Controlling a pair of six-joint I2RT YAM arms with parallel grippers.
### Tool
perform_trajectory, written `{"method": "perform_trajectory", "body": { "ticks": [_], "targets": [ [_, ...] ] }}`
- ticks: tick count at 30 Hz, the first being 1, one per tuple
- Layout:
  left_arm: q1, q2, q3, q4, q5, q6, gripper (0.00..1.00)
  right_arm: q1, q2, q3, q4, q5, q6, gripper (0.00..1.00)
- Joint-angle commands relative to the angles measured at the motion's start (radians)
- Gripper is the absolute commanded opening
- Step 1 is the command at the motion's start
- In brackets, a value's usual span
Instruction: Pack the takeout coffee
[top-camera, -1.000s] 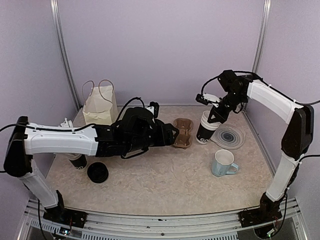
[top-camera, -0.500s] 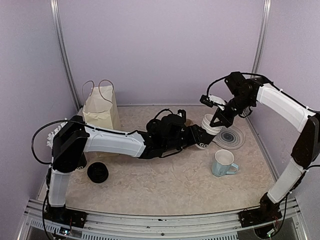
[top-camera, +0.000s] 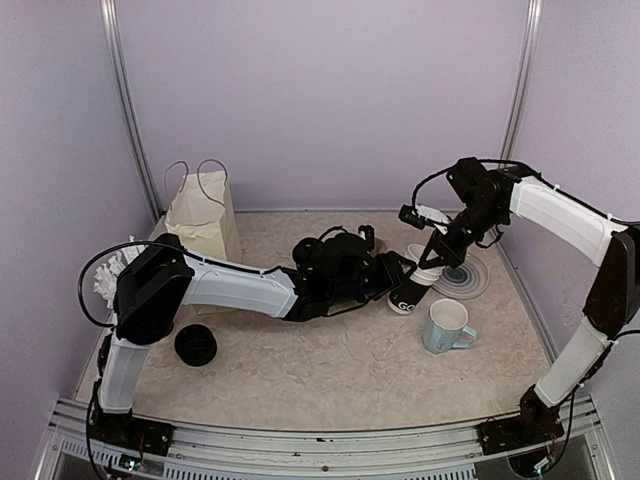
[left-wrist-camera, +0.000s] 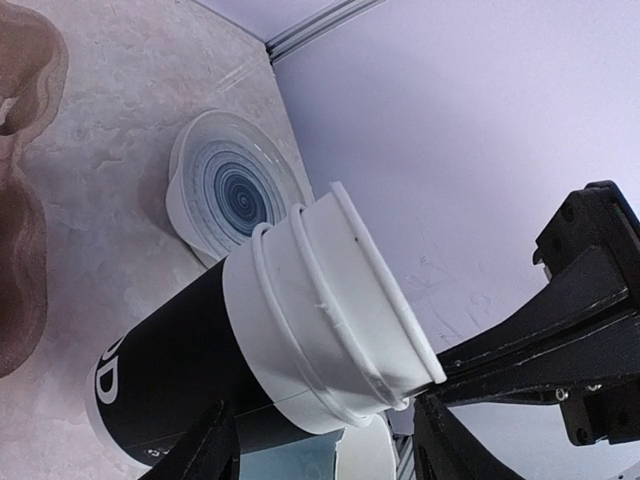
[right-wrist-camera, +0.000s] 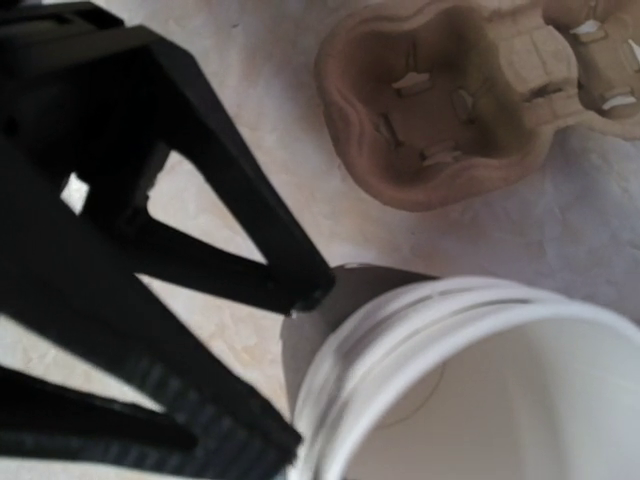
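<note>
From above, the stacked takeout cups (top-camera: 405, 298) are held tilted above the table's (top-camera: 330, 370) right half, beside the plate (top-camera: 465, 280) and mug (top-camera: 445, 328). Left wrist: the left pincer (left-wrist-camera: 325, 408) is open in front of them. Right wrist: the right pincer (right-wrist-camera: 300, 370) pinches their white top rim.

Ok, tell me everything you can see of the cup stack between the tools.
The cup stack is nested paper cups: black outer cup with white lettering, three white rims, no lid. It is held tilted beside the ringed plate. The left tool is open close to it, contact unclear; the right tool pinches the top rim.
</note>
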Motion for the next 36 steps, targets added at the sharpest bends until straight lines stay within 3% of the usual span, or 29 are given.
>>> {"method": "perform_trajectory", "body": {
  "ticks": [1, 21, 36],
  "targets": [
    [0.015, 0.019, 0.02, 0.033, 0.03, -0.031, 0.58, 0.018, -0.019, -0.004, 0.017, -0.025, 0.007, 0.0],
    [0.034, 0.118, 0.166, -0.143, -0.026, 0.006, 0.51, 0.037, -0.078, 0.064, 0.054, -0.025, -0.045, 0.0],
    [0.06, 0.129, 0.174, -0.199, -0.049, 0.014, 0.47, 0.095, -0.117, 0.086, 0.02, -0.024, -0.171, 0.0]
  ]
}}
